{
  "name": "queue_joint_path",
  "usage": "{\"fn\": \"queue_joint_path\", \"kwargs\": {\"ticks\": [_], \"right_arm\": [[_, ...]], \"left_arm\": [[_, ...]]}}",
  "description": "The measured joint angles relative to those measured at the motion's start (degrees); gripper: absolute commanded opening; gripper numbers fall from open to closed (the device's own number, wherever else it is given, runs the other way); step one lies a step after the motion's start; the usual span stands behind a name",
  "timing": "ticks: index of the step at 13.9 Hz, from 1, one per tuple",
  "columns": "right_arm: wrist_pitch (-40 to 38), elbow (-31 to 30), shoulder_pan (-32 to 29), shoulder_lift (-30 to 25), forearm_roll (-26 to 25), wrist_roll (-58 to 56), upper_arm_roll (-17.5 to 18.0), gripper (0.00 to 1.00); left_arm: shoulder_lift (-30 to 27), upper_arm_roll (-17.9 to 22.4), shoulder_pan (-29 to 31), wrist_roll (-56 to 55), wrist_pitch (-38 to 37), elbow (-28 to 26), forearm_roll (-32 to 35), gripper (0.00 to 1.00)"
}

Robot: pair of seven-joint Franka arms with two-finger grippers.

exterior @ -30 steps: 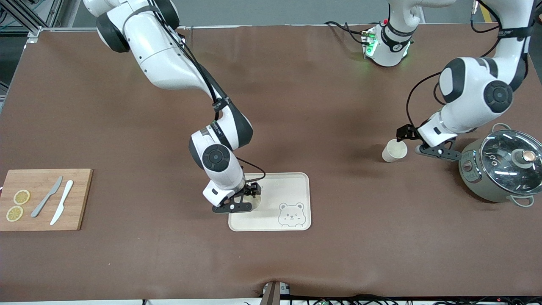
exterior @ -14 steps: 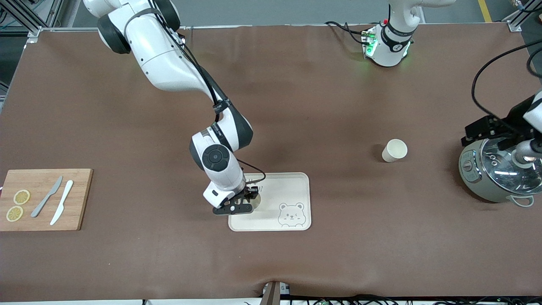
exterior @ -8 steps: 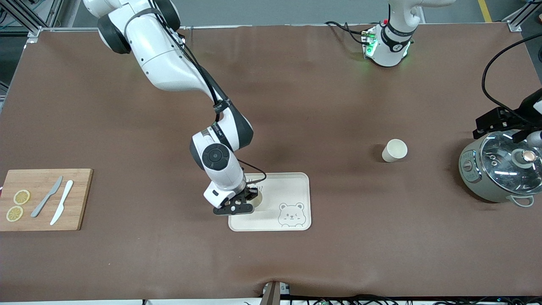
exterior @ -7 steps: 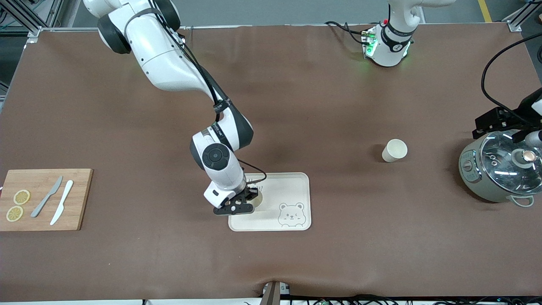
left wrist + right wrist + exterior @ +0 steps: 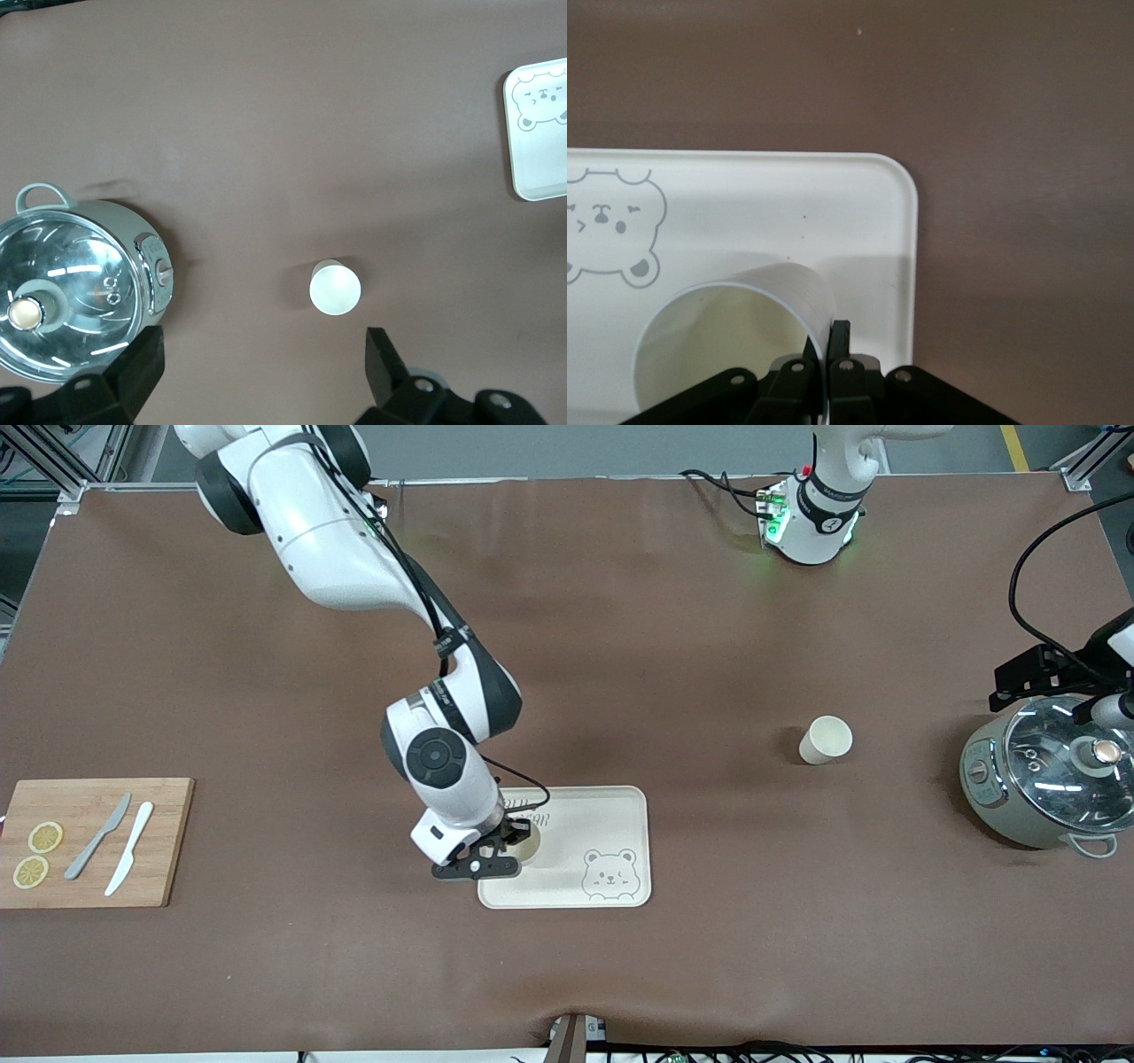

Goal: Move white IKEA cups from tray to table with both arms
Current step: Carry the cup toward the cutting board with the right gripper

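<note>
One white cup (image 5: 826, 740) stands upright on the brown table, apart from both grippers; it also shows in the left wrist view as the cup (image 5: 335, 288). My left gripper (image 5: 1045, 691) hangs open and empty over the pot's edge, its jaws wide (image 5: 264, 350). My right gripper (image 5: 512, 843) is shut on the rim of the second white cup (image 5: 735, 341), one finger inside and one outside (image 5: 826, 341). That cup (image 5: 526, 850) is over the bear tray (image 5: 611, 815) at its end toward the right arm. Whether its base touches the tray (image 5: 788, 204) is hidden.
A grey-green pot with a glass lid (image 5: 1050, 779) sits at the left arm's end of the table. A wooden cutting board (image 5: 168, 841) with two lemon slices and two knives lies at the right arm's end. Cables poke up at the table's near edge (image 5: 571, 1036).
My right gripper has closed on the cup's rim and shifted it slightly toward the cutting board's end. The left gripper has risen far up and moved over the pot, away from its cup.
</note>
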Motion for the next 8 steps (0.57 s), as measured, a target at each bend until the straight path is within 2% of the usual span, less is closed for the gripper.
{"fn": "queue_joint_path", "kwargs": {"ticks": [4,6,8], "right_arm": [[-14.48,3.47,-14.69,-5.26,0.26,-14.24,8.54,0.0],[-19.19,3.6,-20.67,-7.51,0.02,-23.66,9.82,0.0],[-21.38,3.6,-24.05,-8.76,-2.81,-31.91,9.83,0.0]], "left_arm": [[-2.21,-0.05,-0.04,-1.15,-0.18,-1.7,0.0,1.0],[-2.88,-0.09,-0.17,-3.32,-0.18,-2.02,0.0,1.0],[-2.97,-0.75,-0.45,-6.67,-0.18,-2.07,0.0,1.0]]}}
